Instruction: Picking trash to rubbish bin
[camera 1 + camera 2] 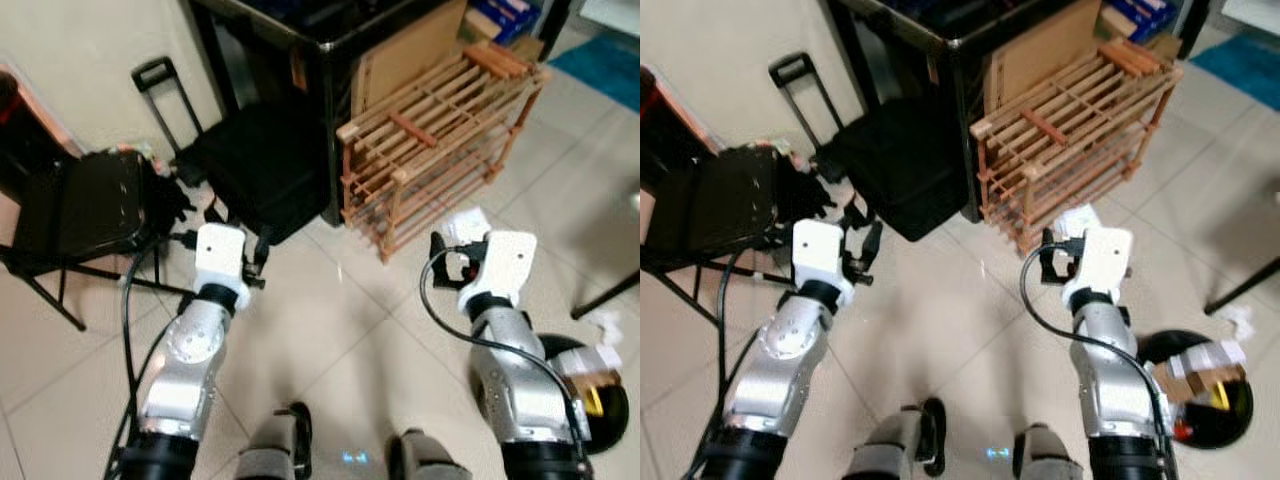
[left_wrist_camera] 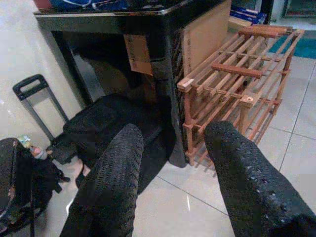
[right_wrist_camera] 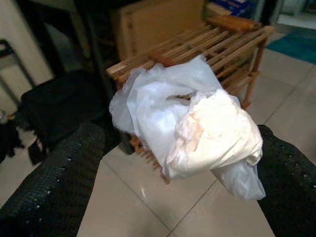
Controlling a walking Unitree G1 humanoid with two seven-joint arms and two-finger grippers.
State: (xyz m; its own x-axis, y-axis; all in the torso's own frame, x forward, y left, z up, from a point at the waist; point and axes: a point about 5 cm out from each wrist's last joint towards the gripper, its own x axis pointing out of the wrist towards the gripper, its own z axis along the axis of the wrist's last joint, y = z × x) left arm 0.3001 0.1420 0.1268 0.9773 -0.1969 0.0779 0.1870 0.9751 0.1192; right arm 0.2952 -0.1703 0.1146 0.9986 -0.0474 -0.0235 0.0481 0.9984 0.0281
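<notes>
White tissue wad [image 3: 197,128] pinched, R gripper [image 3: 177,148] raised

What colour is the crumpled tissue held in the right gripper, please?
White, with a cream-yellow stained patch; the crumpled tissue shows best in the right wrist view.

Open left gripper [image 2: 173,168] facing wooden rack [image 2: 237,79]

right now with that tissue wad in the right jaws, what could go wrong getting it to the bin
1. The crumpled white tissue looks loosely pinched in the right gripper, with loose ends hanging; a quick swing might shake it free.
2. The black bin sits low beside the right arm and already holds boxes, so the wad could land on them and slide off.
3. The wooden rack stands just ahead; reaching forward could snag it.
</notes>
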